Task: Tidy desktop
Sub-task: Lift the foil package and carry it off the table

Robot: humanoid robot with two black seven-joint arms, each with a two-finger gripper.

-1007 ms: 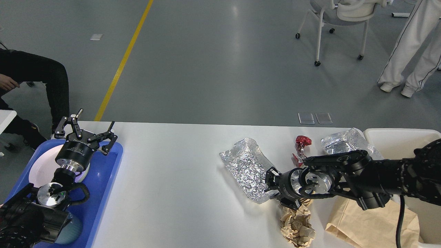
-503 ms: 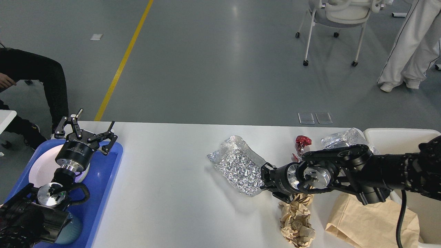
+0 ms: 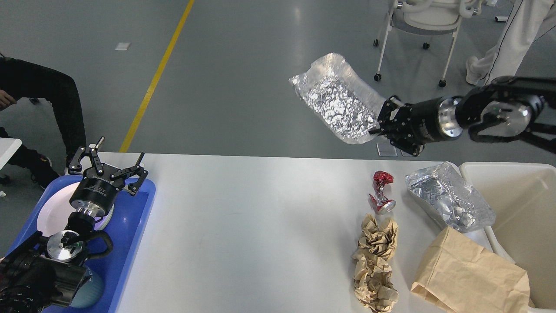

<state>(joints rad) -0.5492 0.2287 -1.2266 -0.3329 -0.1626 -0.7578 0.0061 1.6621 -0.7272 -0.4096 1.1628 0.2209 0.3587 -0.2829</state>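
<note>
The white desktop (image 3: pixel 243 234) fills the lower view. My right gripper (image 3: pixel 378 122) is raised high above the table's far edge and is shut on a crinkled silver foil bag (image 3: pixel 336 99), which hangs in the air to its left. On the desktop at the right lie a crushed red can (image 3: pixel 380 191), a second silver foil bag (image 3: pixel 449 202), a crumpled brown paper wad (image 3: pixel 375 263) and a flat brown paper bag (image 3: pixel 471 274). My left gripper (image 3: pixel 106 164) is open and empty above the blue tray (image 3: pixel 130 243).
The blue tray at the left holds a white plate (image 3: pixel 52 213). A cream-white deep bin (image 3: pixel 527 217) stands at the right edge. A seated person is at the far left. A wheeled chair (image 3: pixel 428 26) and a standing person are beyond the table.
My right gripper has lifted the silver foil bag off the desktop, up and toward the far right. The left arm has not moved. The person behind has moved farther back.
</note>
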